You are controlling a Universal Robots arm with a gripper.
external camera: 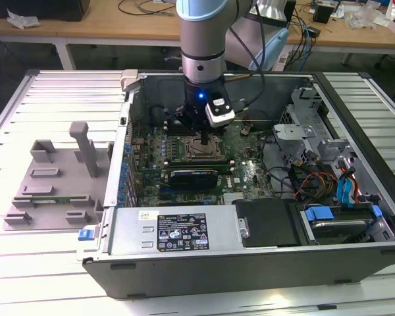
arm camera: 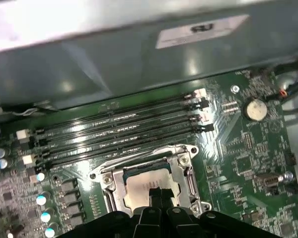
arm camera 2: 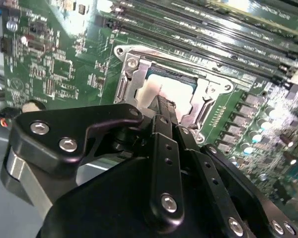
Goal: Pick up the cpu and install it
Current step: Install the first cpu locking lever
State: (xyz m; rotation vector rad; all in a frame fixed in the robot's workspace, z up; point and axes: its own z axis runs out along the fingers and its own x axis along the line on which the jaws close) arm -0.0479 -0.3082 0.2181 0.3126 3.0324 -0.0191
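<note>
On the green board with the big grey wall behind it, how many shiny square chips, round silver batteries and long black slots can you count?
In the first wrist view:
cpu: 1
round silver battery: 1
long black slots: 4
Total: 6

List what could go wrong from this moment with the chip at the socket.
1. The cpu lies within the socket frame with the end effector right over it; if it sits skewed, pressing down could harm the contacts.
2. The memory slots run close beside the frame, so a sideways drift could knock them.
3. The case wall stands near the arm, limiting room.
</note>
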